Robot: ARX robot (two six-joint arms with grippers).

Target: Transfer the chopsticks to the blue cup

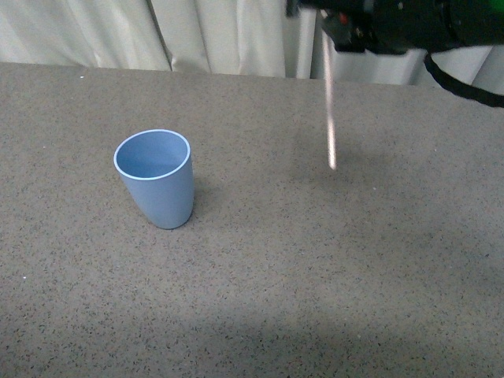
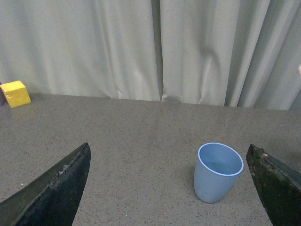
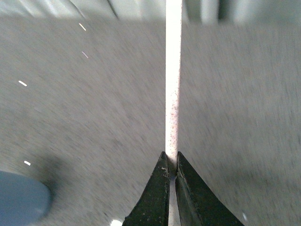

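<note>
The blue cup stands upright on the speckled grey table, left of centre; it also shows in the left wrist view and as a blurred corner in the right wrist view. My right gripper is at the top right, shut on the chopsticks, a pale cream stick hanging nearly straight down, its tip above the table to the right of the cup. In the right wrist view the jaws pinch the chopsticks. My left gripper is open and empty, the cup between its fingers' lines.
Pale curtains hang behind the table's far edge. A yellow block sits at the far left by the curtain in the left wrist view. The table is grey and speckled.
</note>
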